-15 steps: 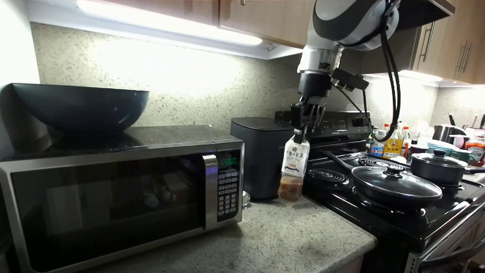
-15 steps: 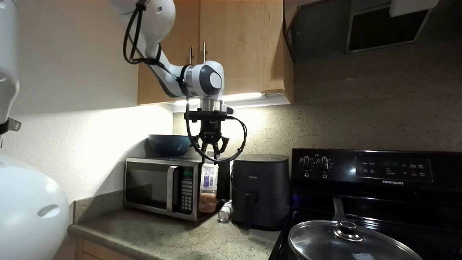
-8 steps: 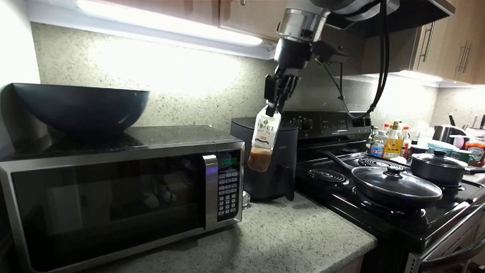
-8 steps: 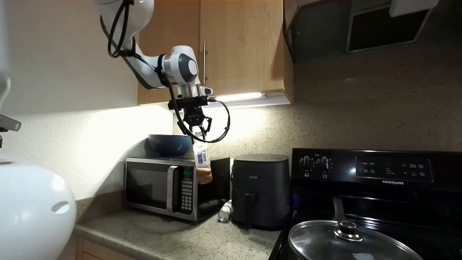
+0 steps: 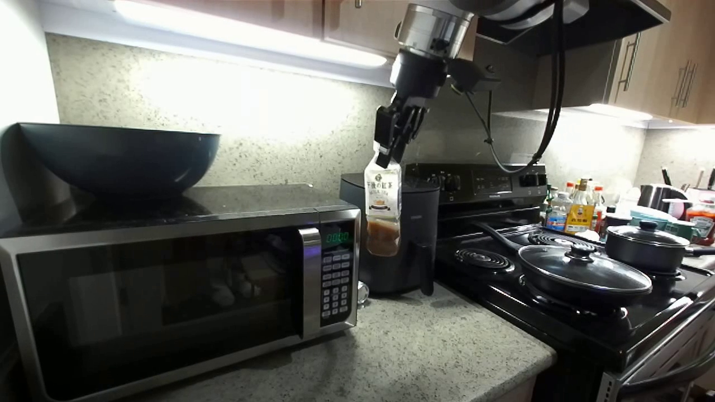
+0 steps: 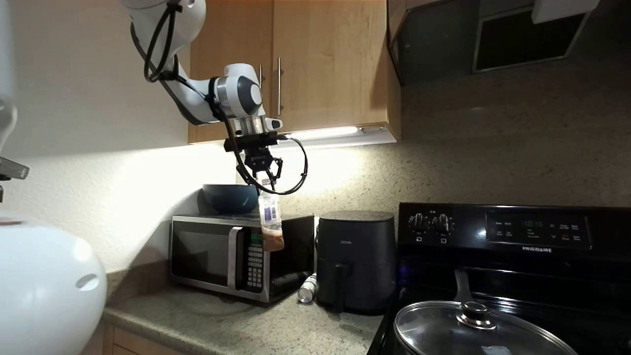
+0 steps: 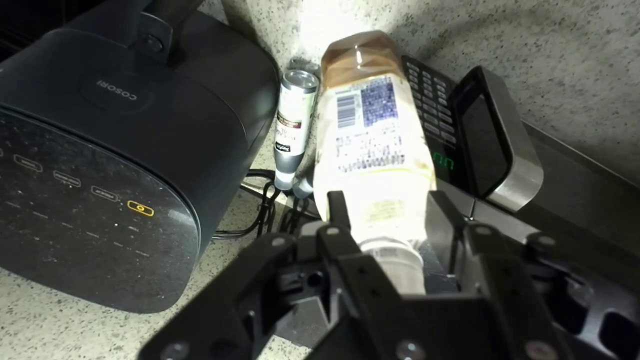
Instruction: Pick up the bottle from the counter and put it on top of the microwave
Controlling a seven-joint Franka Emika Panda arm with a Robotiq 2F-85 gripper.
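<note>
Raising the bottle [image 5: 383, 204] before going frame-left seems wise: mid-frame in both exterior views, gripped by the end effector [image 5: 389, 158], it looks too low to clear the microwave [image 5: 179, 290].

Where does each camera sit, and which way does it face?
An exterior view: close before the microwave, facing the backsplash; gripper and last links show.
An exterior view: farther back, facing microwave and stove; much of the arm shows, plus a white part, probably the robot's.
Wrist view: mounted behind the gripper, looking down past its fingers at the bottle.
Both exterior views share microwave, bottle and blue bowl.
</note>
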